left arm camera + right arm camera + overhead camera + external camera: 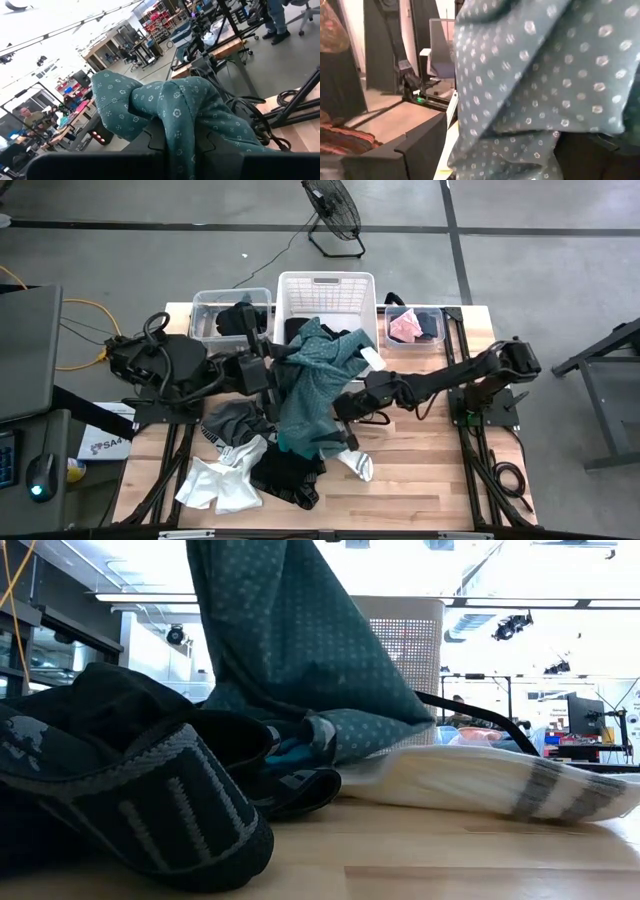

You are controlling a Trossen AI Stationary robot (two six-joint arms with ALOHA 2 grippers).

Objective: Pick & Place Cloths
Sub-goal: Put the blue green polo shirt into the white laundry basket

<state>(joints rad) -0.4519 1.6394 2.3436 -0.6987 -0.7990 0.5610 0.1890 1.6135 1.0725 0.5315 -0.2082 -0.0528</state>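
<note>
Left claw: your left gripper sits at the table's middle, just in front of the white basket; its fingers are pinched together on the teal-green garment, whose dotted fabric bunches over them in the left wrist view.
Right claw: your right gripper reaches in from the right, right against the hanging side of the same garment; its fingers stand apart, and you cannot tell whether they touch the cloth, which fills its wrist view.
Teal-green garment: you see it lifted at its top end, draping down from the basket's front edge to the pile on the table; in the low view it hangs as a tall sheet.
Other cloths: a grey piece lies left of the garment, white pieces near the front left, a black piece in front, a white sock front right.
Bins: you have a clear bin left of the basket and another to its right, holding a pink cloth.
</note>
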